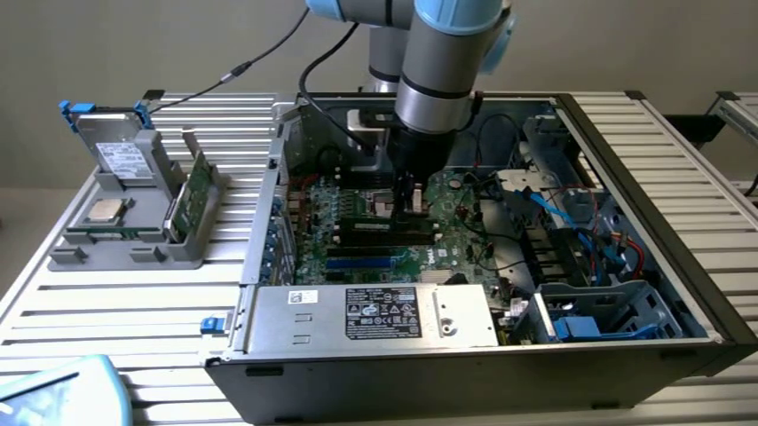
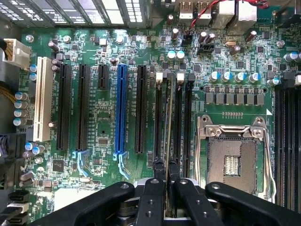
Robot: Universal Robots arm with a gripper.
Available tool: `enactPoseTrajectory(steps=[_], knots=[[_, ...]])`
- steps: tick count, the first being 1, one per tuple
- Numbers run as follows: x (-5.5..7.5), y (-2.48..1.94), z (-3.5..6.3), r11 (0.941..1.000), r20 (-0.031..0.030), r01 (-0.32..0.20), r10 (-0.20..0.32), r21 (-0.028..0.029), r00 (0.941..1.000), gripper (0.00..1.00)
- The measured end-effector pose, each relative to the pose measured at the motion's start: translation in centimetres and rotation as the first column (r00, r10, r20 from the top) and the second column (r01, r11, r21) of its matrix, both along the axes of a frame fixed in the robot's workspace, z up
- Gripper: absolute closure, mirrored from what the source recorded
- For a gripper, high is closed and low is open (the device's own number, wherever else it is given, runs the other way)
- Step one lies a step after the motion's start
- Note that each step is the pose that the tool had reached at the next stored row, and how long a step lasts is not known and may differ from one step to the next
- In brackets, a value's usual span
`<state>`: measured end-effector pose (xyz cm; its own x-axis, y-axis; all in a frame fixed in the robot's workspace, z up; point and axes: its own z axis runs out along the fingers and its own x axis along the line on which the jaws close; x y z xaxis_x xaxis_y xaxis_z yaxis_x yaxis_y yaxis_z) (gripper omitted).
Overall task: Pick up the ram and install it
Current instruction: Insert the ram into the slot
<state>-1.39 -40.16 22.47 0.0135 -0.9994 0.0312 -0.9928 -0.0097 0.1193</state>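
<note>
Fingers (image 2: 153, 200) clamp the ram (image 2: 168, 117) edge-on over the black memory slots (image 2: 188, 122), so it lines up lengthwise for seating.

**Legible markings: the Dell logo**

You get a black label (image 1: 382, 312) and a white sticker (image 1: 305, 297) on the power supply (image 1: 468, 321), and white print across the motherboard (image 2: 101, 120). All of it but the Dell logo on the motherboard is too small to read.
</note>
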Motion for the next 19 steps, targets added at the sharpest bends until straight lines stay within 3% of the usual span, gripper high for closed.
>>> enactPoseTrajectory(steps=[2, 6, 8, 9, 11, 12, 19], knots=[[0.0, 0.0, -0.01, 1.0, 0.0018, 0.003, -0.003, -0.0085, 1.0, 0.86], [-0.1, 0.16, -0.03, 0.9991, 0.0075, 0.003, -0.002, -0.0426, 1.0, 0.86], [-0.1, 0.36, -0.03, 0.9988, 0.0114, 0.003, -0.002, -0.0491, 0.9999, 0.86], [-0.1, 0.52, -0.04, 0.9986, 0.0167, 0.003, -0.002, -0.052, 0.9999, 0.86], [-0.1, 0.9, -0.05, 0.9982, 0.0368, 0.004, -0.002, -0.0606, 0.9993, 0.86], [-0.2, 0.98, -0.05, 0.9979, 0.0432, 0.005, -0.002, -0.0647, 0.9991, 0.86], [-0.6, 1.01, -0.06, 0.9972, 0.045, -0.004, 0.007, -0.0742, 0.999, 0.86]])
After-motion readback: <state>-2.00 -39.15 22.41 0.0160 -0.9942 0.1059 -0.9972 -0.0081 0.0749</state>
